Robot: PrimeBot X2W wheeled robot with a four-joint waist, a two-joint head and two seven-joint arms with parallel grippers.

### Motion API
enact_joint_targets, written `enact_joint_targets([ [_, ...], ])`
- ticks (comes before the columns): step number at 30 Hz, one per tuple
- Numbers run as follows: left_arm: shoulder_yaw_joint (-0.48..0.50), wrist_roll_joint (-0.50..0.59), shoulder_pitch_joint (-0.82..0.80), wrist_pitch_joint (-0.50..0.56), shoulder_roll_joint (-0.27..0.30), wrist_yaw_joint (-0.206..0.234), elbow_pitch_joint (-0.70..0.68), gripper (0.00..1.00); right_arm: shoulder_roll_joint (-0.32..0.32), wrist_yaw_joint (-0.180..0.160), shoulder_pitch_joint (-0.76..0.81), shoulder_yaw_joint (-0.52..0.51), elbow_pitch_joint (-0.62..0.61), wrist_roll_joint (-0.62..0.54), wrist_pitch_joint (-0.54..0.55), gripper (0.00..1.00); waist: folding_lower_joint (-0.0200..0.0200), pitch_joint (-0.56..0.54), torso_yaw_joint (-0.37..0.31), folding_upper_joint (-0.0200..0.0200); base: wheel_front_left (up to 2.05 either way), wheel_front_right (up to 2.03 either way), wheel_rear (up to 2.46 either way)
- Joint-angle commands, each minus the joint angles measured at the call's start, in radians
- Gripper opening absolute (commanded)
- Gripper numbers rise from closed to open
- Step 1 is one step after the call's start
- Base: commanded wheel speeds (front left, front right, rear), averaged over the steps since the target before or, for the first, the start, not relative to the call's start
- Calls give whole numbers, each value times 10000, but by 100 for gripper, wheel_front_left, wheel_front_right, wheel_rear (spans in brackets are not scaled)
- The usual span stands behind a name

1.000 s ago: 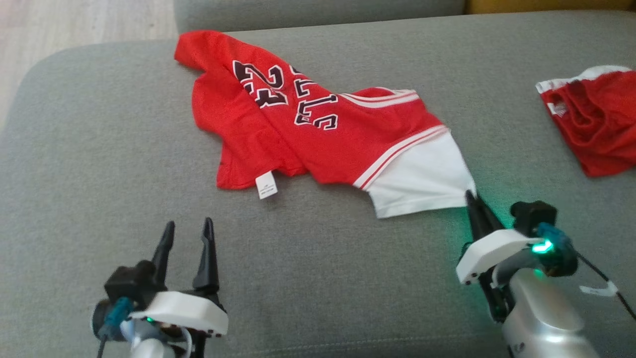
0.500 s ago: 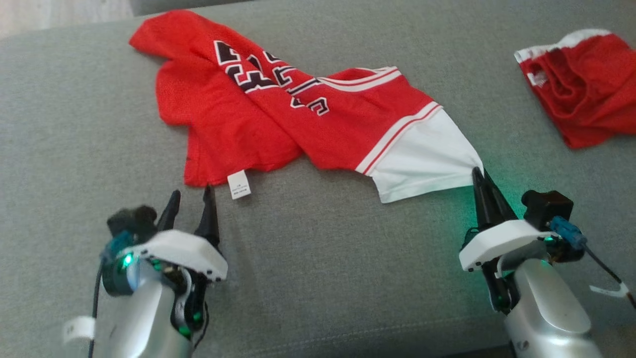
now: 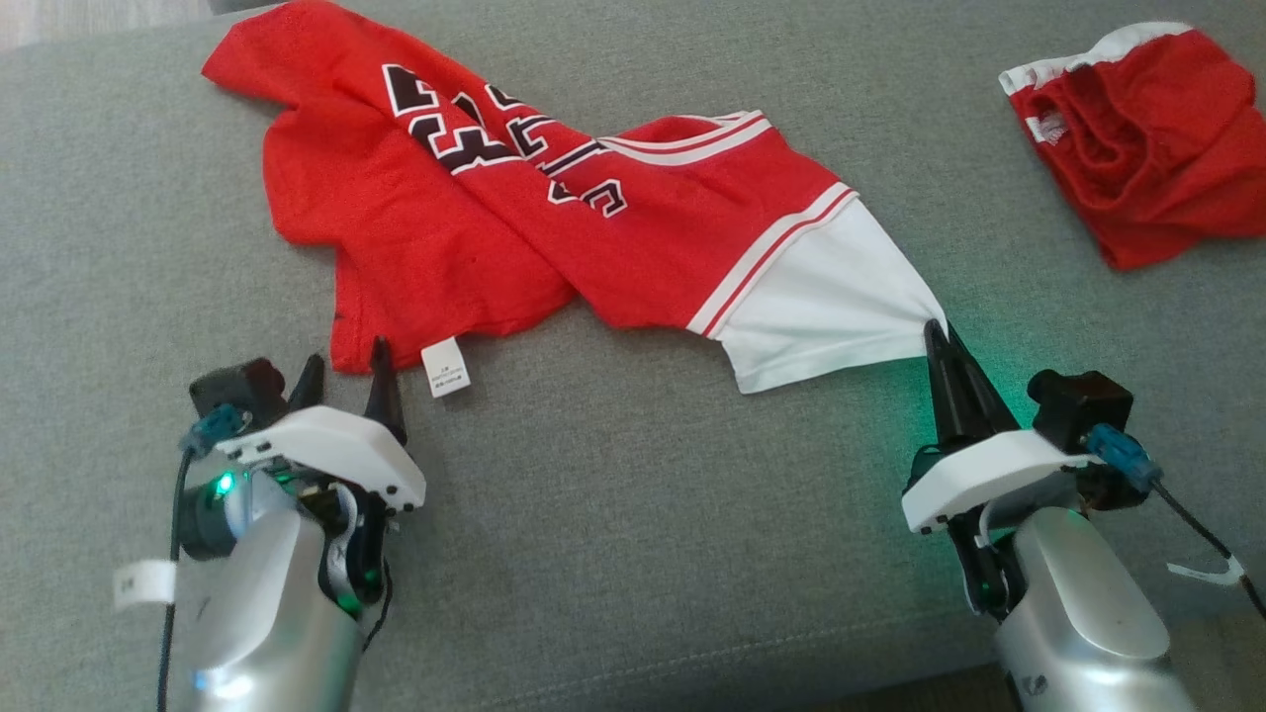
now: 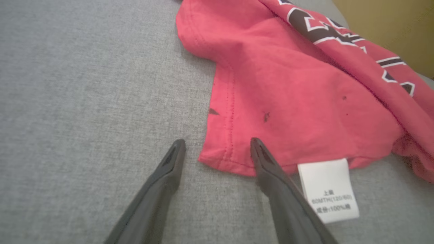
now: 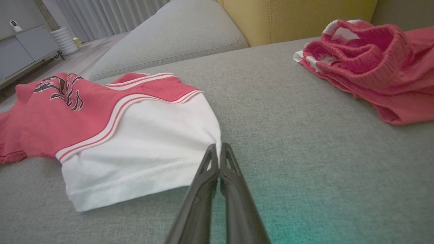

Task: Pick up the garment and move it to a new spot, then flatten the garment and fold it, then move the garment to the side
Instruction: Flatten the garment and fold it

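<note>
The garment point(image 3: 554, 218), a red jersey with a black print and a white sleeve, lies twisted and creased across the grey cushion point(image 3: 613, 494). My right gripper point(image 3: 935, 331) is shut on the corner of the white sleeve point(image 5: 142, 149), the cloth pinched between its tips point(image 5: 218, 149). My left gripper point(image 3: 346, 364) stands open at the jersey's near red hem corner point(image 4: 223, 159); in the left wrist view point(image 4: 217, 144) its right finger overlaps the hem and its left finger is over bare cushion. A white care tag point(image 4: 327, 189) hangs from the hem just beside that finger.
Crumpled red mesh shorts point(image 3: 1137, 138) with a white waistband lie at the far right of the cushion. A yellow cushion point(image 5: 295, 17) and another grey one point(image 5: 176, 40) stand behind. Wood floor and a cabinet point(image 5: 23, 51) are off to the left.
The head camera has tipped down. My left gripper has advanced from bare cushion to the jersey's red hem corner. My right gripper stays shut on the sleeve corner.
</note>
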Motion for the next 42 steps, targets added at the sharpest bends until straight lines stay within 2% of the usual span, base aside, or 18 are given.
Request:
enact_joint_targets([
  [1, 208, 9, -285, 233, 316, 85, 64, 89, 13, 65, -88, 242, -314, 102, -173, 0, 0, 13, -34, -1, 0, 0, 0],
  [3, 35, 73, -301, 524, 351, 19, 249, 53, 13, 65, -90, 265, -334, 117, -178, 0, 0, 10, -58, -1, 0, 0, 0],
  [5, -165, 144, -299, 844, 374, -65, 365, 34, 13, 65, -80, 267, -362, 117, -181, 0, 0, -8, -73, -1, 0, 0, 0],
  [7, -326, 201, -293, 1087, 396, -129, 395, 9, 13, 65, -68, 250, -373, 102, -184, 0, 0, -42, -79, -1, 0, 0, 0],
  [8, -381, 219, -289, 1158, 407, -151, 377, 0, 13, 65, -63, 241, -379, 95, -185, 0, 0, -64, -78, -1, 0, 0, 0],
  [18, -304, 156, -107, 532, 572, -177, -757, 0, 13, 65, -167, -30, -1010, -67, -204, 0, 0, -493, 26, -1, 0, 0, 0],
  [21, -287, 221, 52, 221, 686, -134, -1609, 0, 13, 65, -214, -234, -1775, -84, -207, 0, 0, -769, 95, -1, 0, 0, 0],
  [30, 0, 574, 747, -589, 1220, 238, -5984, 0, 13, 65, 95, -931, -4888, -373, -209, 0, 0, -1925, 347, -1, 0, 0, 0],
  [37, 159, 1277, 967, -70, 2005, 583, -9669, 0, -36, 65, 344, -987, -7545, -737, -209, 0, 0, -2602, 302, -1, 0, 0, 0],
  [42, 79, 1846, 465, 657, 2584, 508, -11753, 0, -220, 65, 335, -1206, -9403, -934, -160, 0, 0, -2697, 251, -1, 0, 0, 0],
])
